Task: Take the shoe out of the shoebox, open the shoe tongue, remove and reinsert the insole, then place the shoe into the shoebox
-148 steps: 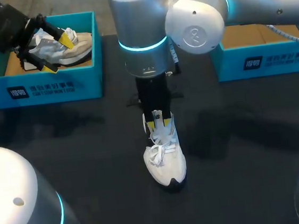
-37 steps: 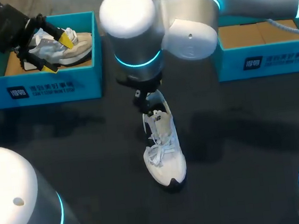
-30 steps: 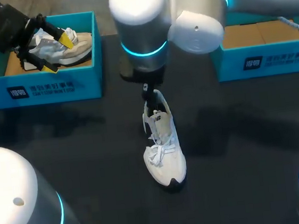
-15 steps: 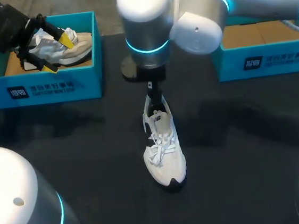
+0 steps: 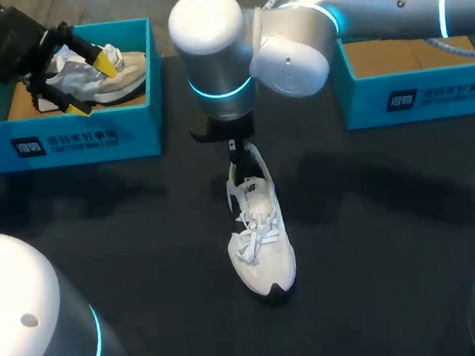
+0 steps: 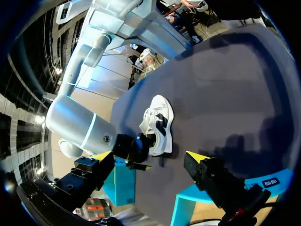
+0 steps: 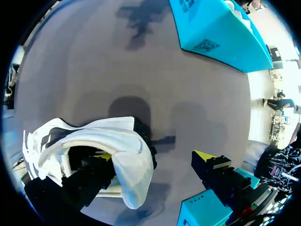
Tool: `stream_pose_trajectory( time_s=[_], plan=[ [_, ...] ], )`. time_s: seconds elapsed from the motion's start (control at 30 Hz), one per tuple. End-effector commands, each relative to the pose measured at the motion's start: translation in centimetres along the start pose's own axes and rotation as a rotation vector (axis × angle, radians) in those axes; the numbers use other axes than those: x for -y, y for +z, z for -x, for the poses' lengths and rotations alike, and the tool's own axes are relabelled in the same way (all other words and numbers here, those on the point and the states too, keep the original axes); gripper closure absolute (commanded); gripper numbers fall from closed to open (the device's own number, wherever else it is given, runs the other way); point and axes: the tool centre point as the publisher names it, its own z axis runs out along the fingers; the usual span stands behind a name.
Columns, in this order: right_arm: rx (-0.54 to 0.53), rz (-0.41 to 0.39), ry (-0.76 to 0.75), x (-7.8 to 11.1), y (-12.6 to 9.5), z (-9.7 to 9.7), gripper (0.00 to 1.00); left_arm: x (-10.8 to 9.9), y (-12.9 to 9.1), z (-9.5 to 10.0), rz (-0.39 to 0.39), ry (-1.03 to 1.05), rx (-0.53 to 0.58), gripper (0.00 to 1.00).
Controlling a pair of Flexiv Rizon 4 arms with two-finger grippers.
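A white shoe [image 5: 258,231] stands on the black table, toe toward me, also seen in the left wrist view [image 6: 157,123]. My right gripper [image 5: 238,154] is at its heel, mostly hidden under the wrist. In the right wrist view the right gripper [image 7: 156,157] is open: one finger reaches inside the shoe [image 7: 101,141] and the other finger [image 7: 209,162] stays outside, behind the heel collar. A second pale shoe [image 5: 112,72] lies in the left blue shoebox [image 5: 89,138]. My left gripper [image 5: 89,83] hangs open over it, holding nothing [image 6: 149,157].
Another blue shoebox [image 5: 416,95] with a cardboard-coloured inside stands at the back right. A blue box [image 7: 216,33] lies ahead of the right gripper. Two white domed arm bases [image 5: 23,319] fill the near corners.
My right arm has swung its wrist and elbow slightly to the left above the shoe's heel. The white shoe has stayed in place. The left arm has not moved.
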Motion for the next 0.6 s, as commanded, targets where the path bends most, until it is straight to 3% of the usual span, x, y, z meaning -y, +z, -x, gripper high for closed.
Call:
stream_pose_trajectory(
  time_s=[0.03, 0.13, 0.23, 0.3, 0.37, 0.47, 0.5, 0.6],
  plan=[
    [-0.006, -0.002, -0.007, 0.2, 0.1, -0.1, 0.00, 0.0, 0.0, 0.0, 0.000, 0.001, -0.002, 0.00],
    [-0.012, 0.003, -0.022, 0.4, 0.1, -0.2, 0.03, 0.0, 0.0, 0.0, 0.000, 0.001, -0.002, 0.00],
    [-0.021, 0.003, -0.033, 0.7, 0.4, -0.3, 0.23, 0.0, 0.0, 0.0, 0.000, 0.001, -0.002, 0.00],
    [-0.028, 0.005, -0.033, 0.9, 0.6, -0.3, 0.53, 0.0, 0.0, 0.0, 0.000, 0.001, -0.002, 0.00],
    [-0.036, 0.005, -0.035, 0.8, 0.9, -0.4, 0.64, 0.0, 0.0, 0.0, 0.000, 0.001, -0.002, 0.00],
    [-0.050, 0.006, -0.042, 0.6, 1.5, -0.7, 0.95, 0.0, 0.0, 0.0, 0.000, 0.001, -0.002, 0.00],
    [-0.053, 0.004, -0.041, 0.5, 1.7, -0.8, 1.00, 0.0, 0.0, 0.0, 0.000, 0.001, -0.002, 0.00],
    [-0.061, 0.000, -0.035, 0.5, 2.2, -1.1, 1.00, 0.0, 0.0, 0.0, 0.000, 0.001, -0.002, 0.00]
  ],
)
